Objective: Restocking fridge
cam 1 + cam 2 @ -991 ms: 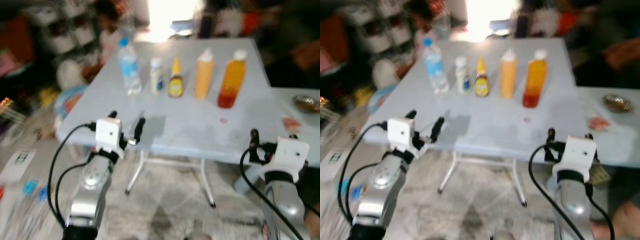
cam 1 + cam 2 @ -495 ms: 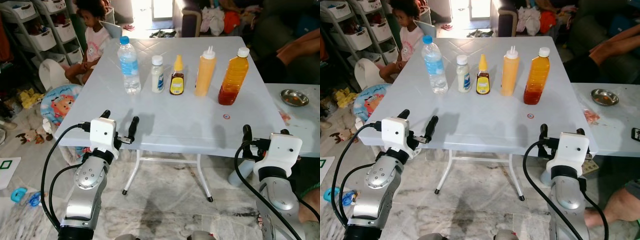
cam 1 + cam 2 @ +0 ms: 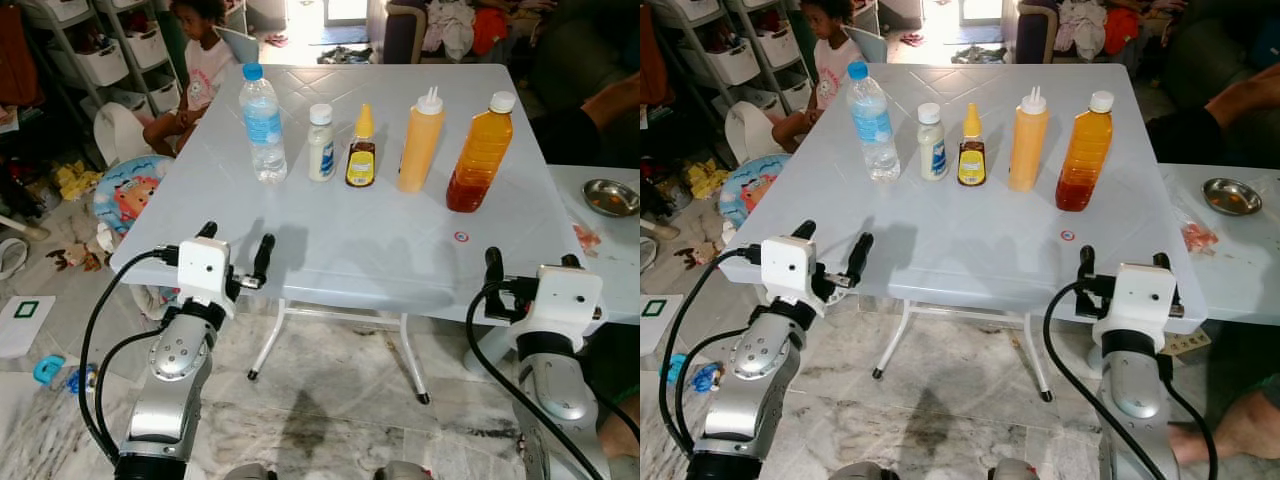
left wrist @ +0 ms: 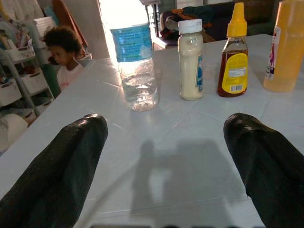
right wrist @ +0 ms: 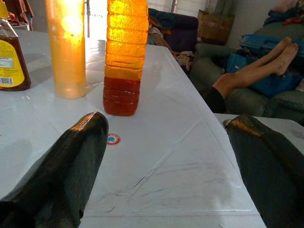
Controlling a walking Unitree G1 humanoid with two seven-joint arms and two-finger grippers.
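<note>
Five bottles stand in a row on the far half of a white folding table [image 3: 350,245]: a water bottle [image 3: 263,125], a small white bottle [image 3: 321,143], a honey bottle [image 3: 360,150], a yellow squeeze bottle [image 3: 420,140] and an orange oil bottle [image 3: 480,153]. My left gripper [image 3: 236,240] is open and hovers over the table's near left edge, pointing at the water bottle [image 4: 133,61] and white bottle [image 4: 191,59]. My right gripper [image 3: 530,262] is open at the near right edge, facing the oil bottle [image 5: 124,57]. Both hold nothing.
A child [image 3: 205,50] sits on a chair beyond the table's left corner, by storage shelves [image 3: 110,50] and a round play mat [image 3: 135,195]. A second table to the right carries a metal bowl [image 3: 608,195]. A person's legs [image 5: 251,71] rest on a sofa.
The view was blurred a second ago and is sharp now, and the whole picture has shifted slightly. The bottles keep their places.
</note>
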